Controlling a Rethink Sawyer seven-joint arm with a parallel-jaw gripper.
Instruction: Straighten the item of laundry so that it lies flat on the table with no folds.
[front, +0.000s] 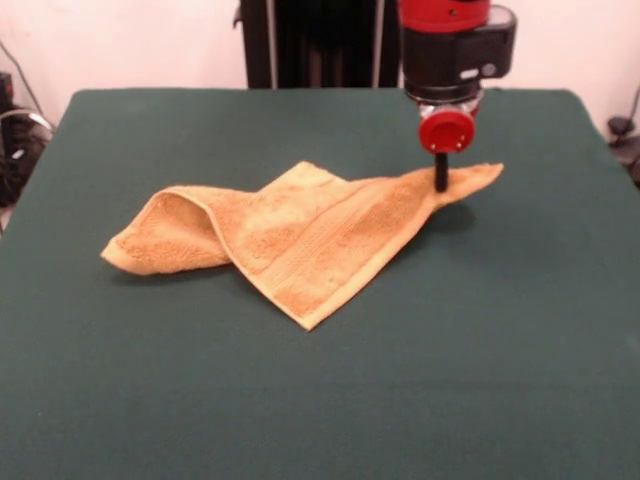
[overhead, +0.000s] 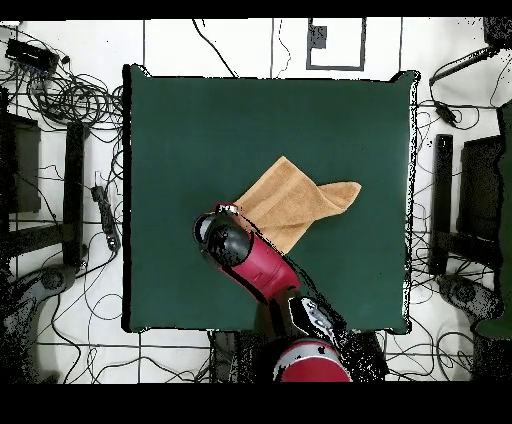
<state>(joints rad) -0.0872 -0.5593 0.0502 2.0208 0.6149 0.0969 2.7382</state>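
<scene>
The item of laundry (front: 300, 235), a golden-orange terry towel, lies crumpled near the middle of the green table (front: 300, 400). Its left end is rolled over into a fold, and one corner points toward the front edge. My gripper (front: 440, 180) comes down from the red and black arm onto the towel's right corner. Its black fingers are shut on the corner, which is raised slightly off the cloth with a shadow beneath it. In the overhead view the towel (overhead: 295, 200) spreads out from under the arm's head (overhead: 228, 240), which hides the gripper itself.
The table (overhead: 200, 120) stretches wide on all sides of the towel. Beyond its edges, cables (overhead: 70, 95) and dark stands (overhead: 440, 200) lie on the white floor.
</scene>
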